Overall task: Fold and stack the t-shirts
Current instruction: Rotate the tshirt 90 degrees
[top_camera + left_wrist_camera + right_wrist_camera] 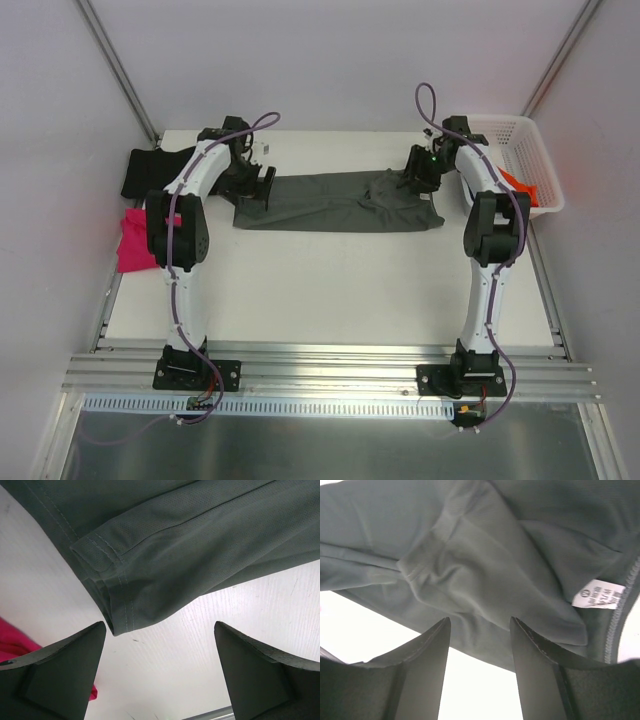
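Top external view: the dark grey t-shirt (330,203) lies flattened across the far side of the table (330,290), left gripper (262,188) at its hemmed end, right gripper (421,182) at its labelled end, both spread open and empty, apparently poised to pinch for a fold.

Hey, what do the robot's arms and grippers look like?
The left arm and right arm have white links, bulky black joints and black base plates. A purple cable loops along each. The left gripper and right gripper have dark, wedge-shaped fingers.
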